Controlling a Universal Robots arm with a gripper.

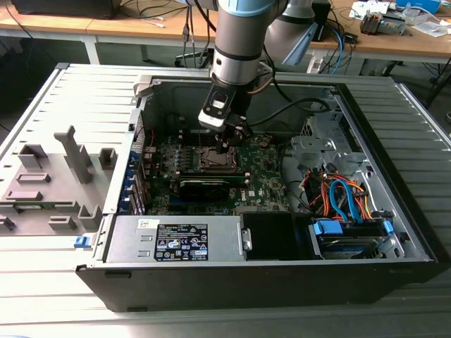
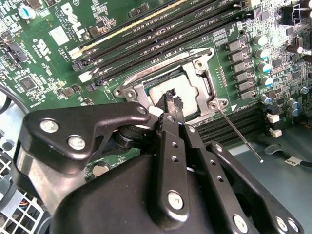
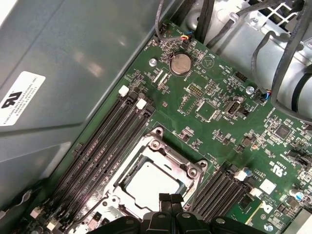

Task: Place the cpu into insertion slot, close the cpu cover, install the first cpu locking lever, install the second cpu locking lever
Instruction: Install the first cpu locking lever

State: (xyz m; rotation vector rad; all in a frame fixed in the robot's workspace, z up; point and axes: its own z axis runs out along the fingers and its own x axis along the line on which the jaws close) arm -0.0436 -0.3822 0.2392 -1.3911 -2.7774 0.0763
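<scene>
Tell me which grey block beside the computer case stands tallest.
The narrow upright post; it rises well above the low blocks around it.

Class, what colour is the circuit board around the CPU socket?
Green; the board shows best in the first wrist view.

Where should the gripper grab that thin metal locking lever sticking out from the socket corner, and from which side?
Probably grip the locking lever near its free tip, not the end fixed at the corner of the insertion slot. It is a thin straight rod, so close the gripper across it, coming from the side away from the slot, where its rim does not crowd it.
</scene>
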